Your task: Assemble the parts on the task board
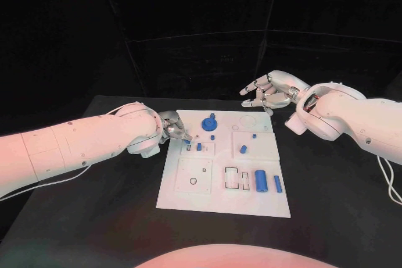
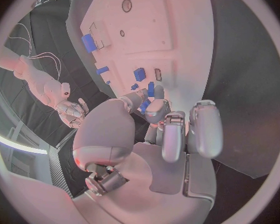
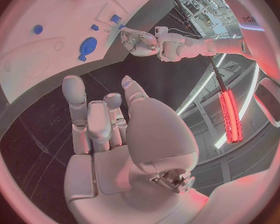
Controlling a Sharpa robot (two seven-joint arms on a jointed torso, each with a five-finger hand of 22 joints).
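Our left hand (image 1: 173, 128) sets its fingertips (image 2: 154, 108) down at the task board's (image 1: 197, 199) left edge, around a small blue part (image 2: 150, 89); they grip it. Our right hand (image 1: 269, 92) hovers past the board's far right corner, fingers (image 3: 74, 97) loosely apart and holding nothing. On the white board we see a round blue part (image 1: 210, 124) near the far edge, a blue peg (image 1: 243, 149) mid-board, and a blue cylinder (image 1: 261, 181) beside a thinner bar (image 1: 277, 183) toward the near right.
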